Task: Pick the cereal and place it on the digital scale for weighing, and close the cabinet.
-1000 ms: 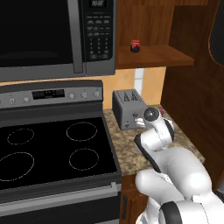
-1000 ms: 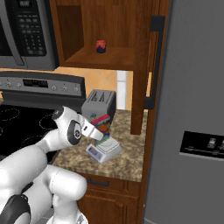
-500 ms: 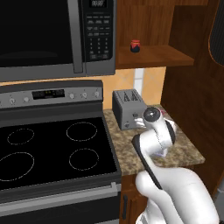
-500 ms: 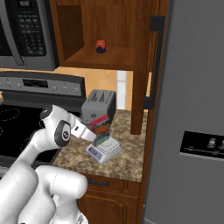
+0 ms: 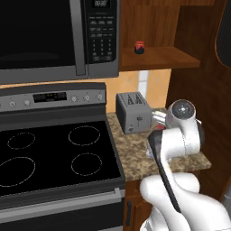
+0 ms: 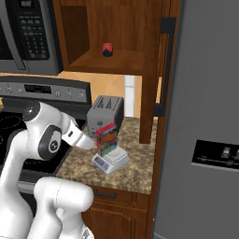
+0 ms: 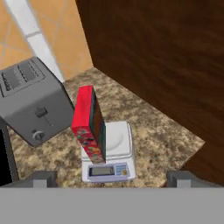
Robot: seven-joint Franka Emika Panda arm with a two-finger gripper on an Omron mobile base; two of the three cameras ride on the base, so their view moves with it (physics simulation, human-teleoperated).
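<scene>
Red cereal box [image 7: 89, 124] stands upright on the white digital scale [image 7: 114, 162], straight ahead of my pincer [image 7: 111, 178], whose tips are spread wide and hold nothing. The grey toaster [image 7: 33, 100] sits beyond to my left; the cabinet [image 6: 125, 37] hangs open above.

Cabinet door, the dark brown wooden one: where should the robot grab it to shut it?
Probably the dark brown wooden cabinet door's long black vertical handle, coming from its fridge-facing side. The bar stands off the open door, so fingers could close around it.
</scene>
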